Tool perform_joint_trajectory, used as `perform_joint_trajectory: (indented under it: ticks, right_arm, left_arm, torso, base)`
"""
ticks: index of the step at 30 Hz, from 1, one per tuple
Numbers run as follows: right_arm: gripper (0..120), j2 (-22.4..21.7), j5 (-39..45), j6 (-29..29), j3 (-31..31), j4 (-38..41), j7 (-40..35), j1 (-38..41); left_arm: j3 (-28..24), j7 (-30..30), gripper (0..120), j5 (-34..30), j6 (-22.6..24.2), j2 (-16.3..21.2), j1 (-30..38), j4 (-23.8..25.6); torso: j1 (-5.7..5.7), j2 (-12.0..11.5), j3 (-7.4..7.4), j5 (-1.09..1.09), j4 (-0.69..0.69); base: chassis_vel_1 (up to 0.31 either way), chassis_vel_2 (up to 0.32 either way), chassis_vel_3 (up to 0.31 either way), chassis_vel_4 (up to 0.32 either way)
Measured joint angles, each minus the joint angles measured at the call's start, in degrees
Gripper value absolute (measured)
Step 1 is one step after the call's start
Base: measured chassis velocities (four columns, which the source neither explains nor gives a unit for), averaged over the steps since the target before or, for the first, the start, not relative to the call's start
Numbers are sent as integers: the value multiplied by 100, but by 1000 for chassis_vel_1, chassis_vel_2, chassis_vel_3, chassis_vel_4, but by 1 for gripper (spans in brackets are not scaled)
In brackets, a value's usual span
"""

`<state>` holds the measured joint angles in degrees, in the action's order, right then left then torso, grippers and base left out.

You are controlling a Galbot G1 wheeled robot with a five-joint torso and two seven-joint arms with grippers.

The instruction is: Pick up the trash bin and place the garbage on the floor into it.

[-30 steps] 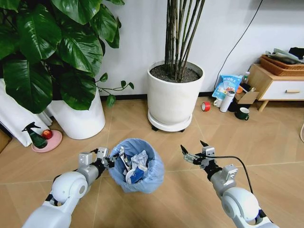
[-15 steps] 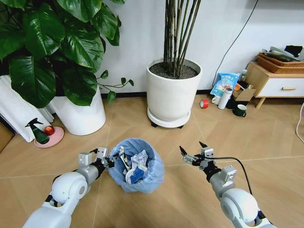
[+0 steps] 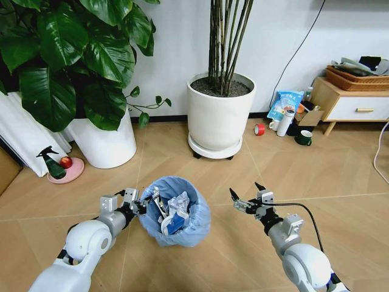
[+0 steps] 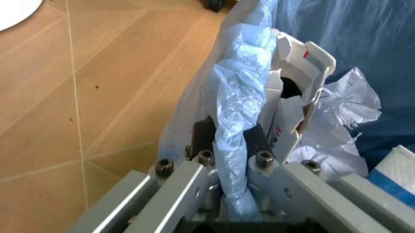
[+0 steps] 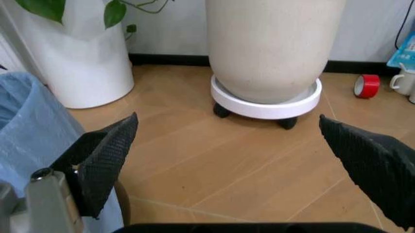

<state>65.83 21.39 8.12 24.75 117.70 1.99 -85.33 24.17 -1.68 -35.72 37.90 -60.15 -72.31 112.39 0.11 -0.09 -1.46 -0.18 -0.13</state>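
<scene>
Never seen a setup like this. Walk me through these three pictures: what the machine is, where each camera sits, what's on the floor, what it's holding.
This is a wheeled robot with two arms. The wide picture comes from a camera on its head, looking down at a wooden floor. The other two come from cameras on its wrists.

The left end effector is shut on the rim of the trash bin, a small bin lined with a blue bag and holding garbage, mostly crumpled packaging. The left wrist view shows that grip up close.

The right end effector is open and holds nothing, beside the bin.

Farther off stand two white planters, a red tape roll and a green spray bottle.
</scene>
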Motion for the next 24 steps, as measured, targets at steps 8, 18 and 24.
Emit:
perform_joint_trajectory:
  ticks: [8, 18, 24]
  right_arm:
    - [100, 48, -42, -5, 11, 22, 15, -41]
    - [100, 54, -63, -8, 11, 39, 24, -65]
    - [100, 90, -97, -16, 5, 45, 29, -92]
  left_arm:
    - [0, -8, 0, 11, -1, -1, -12, 13]
    - [5, -23, 0, 53, -15, -35, -36, 16]
    - [4, -28, 0, 53, -15, -28, -50, 27]
  torso:
    - [0, 0, 0, 1, 0]
    - [0, 0, 0, 1, 0]
    - [0, 0, 0, 0, 0]
  base:
    - [91, -90, -80, 98]
    - [74, -70, -76, 79]
    - [85, -84, -85, 81]
